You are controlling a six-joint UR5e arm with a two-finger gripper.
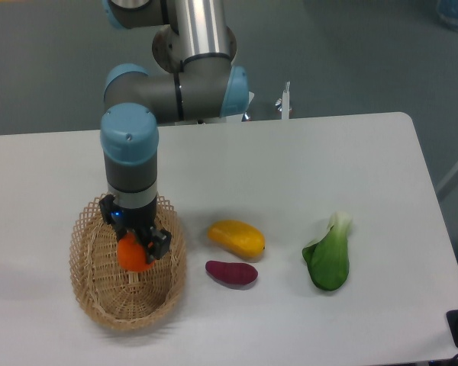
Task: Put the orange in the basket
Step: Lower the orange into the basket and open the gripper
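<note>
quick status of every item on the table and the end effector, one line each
orange: held in the end effector, over the inside of the basket
end effector: shut on the orange
basket: upright on the table, nothing visibly resting in it
mango: lying on the table, right of the basket
sweet potato: lying on the table, in front of the mango
bok choy: lying on the table, far right

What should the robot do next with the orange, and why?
Probably lower a little and open the pincer. It grips the orange right over the middle of the basket, so letting go there should drop it inside.
</note>
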